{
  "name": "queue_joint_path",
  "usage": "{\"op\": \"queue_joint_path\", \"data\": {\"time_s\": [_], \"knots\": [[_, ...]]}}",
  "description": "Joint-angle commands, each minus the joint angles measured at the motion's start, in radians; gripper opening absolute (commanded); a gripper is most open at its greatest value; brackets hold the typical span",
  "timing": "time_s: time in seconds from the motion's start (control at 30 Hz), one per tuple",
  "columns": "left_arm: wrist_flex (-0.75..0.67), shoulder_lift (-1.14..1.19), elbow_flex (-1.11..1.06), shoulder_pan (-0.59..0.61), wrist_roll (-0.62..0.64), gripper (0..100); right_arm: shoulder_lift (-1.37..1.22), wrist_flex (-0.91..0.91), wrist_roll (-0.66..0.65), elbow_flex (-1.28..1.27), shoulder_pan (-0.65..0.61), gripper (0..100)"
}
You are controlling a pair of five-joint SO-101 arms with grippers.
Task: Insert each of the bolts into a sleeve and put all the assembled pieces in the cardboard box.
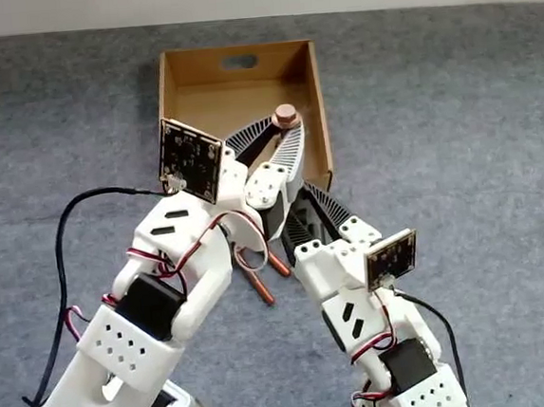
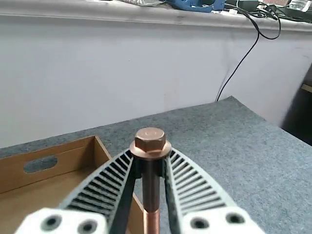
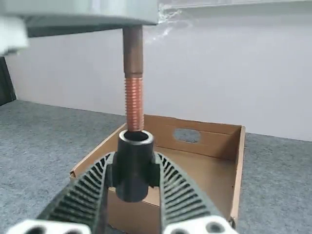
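High view: the left arm rises from the lower left of the frame toward the centre. Its hand (image 1: 285, 131) is clamped on one copper bolt (image 1: 286, 116), whose head shows by the right wall of the single cardboard box (image 1: 176, 88) at upper centre. The right arm comes up from the lower right, its hand (image 1: 303, 212) tucked just beneath the left one. Two more copper rods (image 1: 262, 285), seemingly bolts, lie on the grey bench (image 1: 454, 102) between the arms, just below centre.

Left wrist view: the left hand (image 2: 150, 161) grips the bolt (image 2: 151, 195) just under its hex head, shank upright between the ribbed fingers. The box (image 2: 53, 168) lies beyond.

Right wrist view: the right hand (image 3: 135, 163) is closed on one dark sleeve (image 3: 134, 180), held upright. The bolt's (image 3: 134, 105) threaded tip sits at the sleeve's mouth, with the box (image 3: 214, 141) behind.
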State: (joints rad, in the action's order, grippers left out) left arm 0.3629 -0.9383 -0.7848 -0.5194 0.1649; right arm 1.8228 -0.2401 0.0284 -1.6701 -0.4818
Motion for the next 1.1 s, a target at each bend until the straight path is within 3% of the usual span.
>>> {"op": "queue_joint_path", "data": {"time_s": [0.0,0.2,0.47,0.87,1.07], "knots": [[-0.04,0.001,0.008,-0.015,0.006,1,0.013,0.027,0.008,-0.12,-0.007,0.9],[-0.029,-0.004,0.004,-0.015,0.008,1,0.013,0.027,0.008,-0.12,-0.007,0.9],[0.092,-0.007,0.005,-0.013,0.008,1,0.013,0.025,0.008,-0.12,-0.005,0.9],[0.086,0.001,0.01,-0.101,0.005,1,0.013,0.025,0.008,-0.12,-0.005,0.9],[0.087,0.001,0.002,-0.077,0.005,1,0.013,0.025,0.008,-0.12,-0.005,0.9]]}}
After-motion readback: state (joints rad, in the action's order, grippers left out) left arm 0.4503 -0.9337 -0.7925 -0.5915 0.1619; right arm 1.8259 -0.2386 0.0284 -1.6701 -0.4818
